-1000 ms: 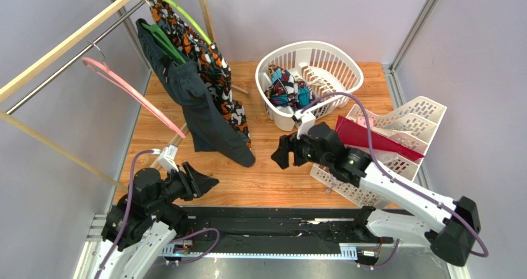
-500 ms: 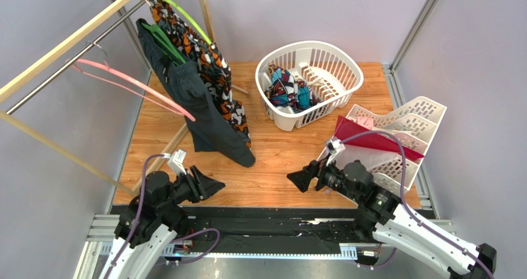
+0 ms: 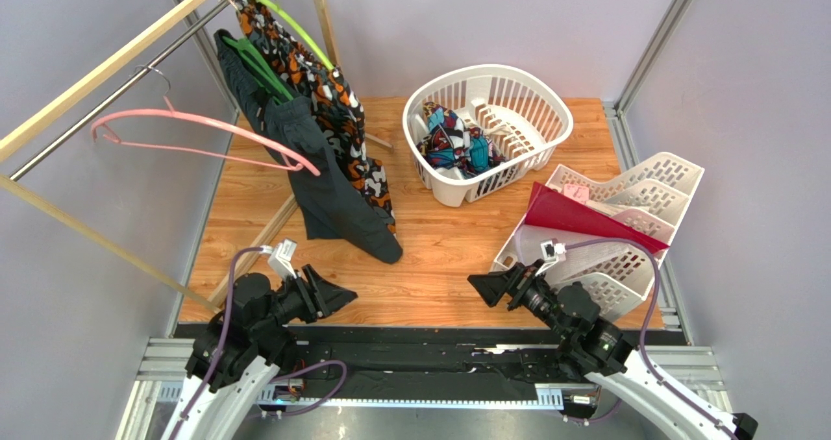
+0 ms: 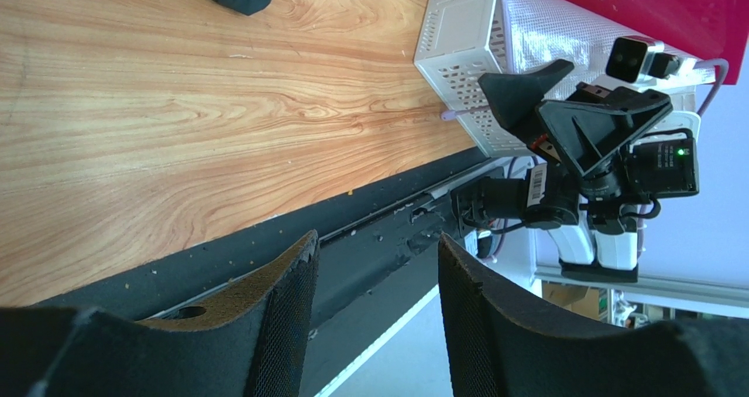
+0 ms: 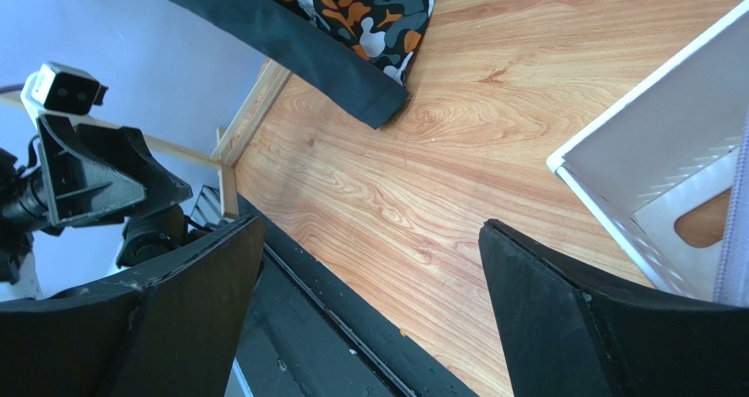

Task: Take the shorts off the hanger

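The shorts (image 3: 456,140) lie bunched inside the white basket (image 3: 546,109) on the bench (image 3: 439,255), off the bare pink hanger (image 3: 200,121) hooked on the rail (image 3: 88,116), while left fingers (image 4: 277,322) and right fingers (image 5: 563,327) hover spread, holding nothing.

The table (image 3: 439,255) is warm wood with clear grain and a soft sheen. The hanger (image 3: 252,133), upper left, is thin, smooth pink plastic with a metal hook (image 3: 153,72). The shorts (image 3: 454,140) are soft printed cloth in a white slotted plastic basket (image 3: 497,68). The left pincer (image 4: 376,248) has matt black, finely meshed fingers (image 4: 277,327).
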### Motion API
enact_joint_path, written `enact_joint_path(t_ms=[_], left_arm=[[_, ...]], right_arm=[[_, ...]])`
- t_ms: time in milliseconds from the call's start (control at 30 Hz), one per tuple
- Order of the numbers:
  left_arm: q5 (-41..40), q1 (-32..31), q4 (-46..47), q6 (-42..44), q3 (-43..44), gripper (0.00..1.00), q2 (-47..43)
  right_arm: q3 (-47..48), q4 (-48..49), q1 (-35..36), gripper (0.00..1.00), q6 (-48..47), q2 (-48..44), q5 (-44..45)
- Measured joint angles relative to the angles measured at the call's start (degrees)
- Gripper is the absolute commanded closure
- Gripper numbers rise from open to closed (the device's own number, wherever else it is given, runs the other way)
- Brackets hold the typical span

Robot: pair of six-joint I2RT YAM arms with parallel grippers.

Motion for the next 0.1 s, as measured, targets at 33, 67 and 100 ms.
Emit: enact_joint_path(t_ms=[33,67,100], left_arm=[[0.1,0.0,0.0,0.0,0.0,0.43,0.0],[0.2,0.0,0.0,-0.1,0.0,0.43,0.0],[0.3,0.0,0.0,-0.2,0.0,0.43,0.0]], right_arm=[[0.0,-0.5,0.0,0.0,0.5,0.0,0.4],[0.0,-0.7,0.0,0.0,1.3,0.0,0.9],[0.0,-0.7,0.0,0.0,1.9,0.0,1.2]])
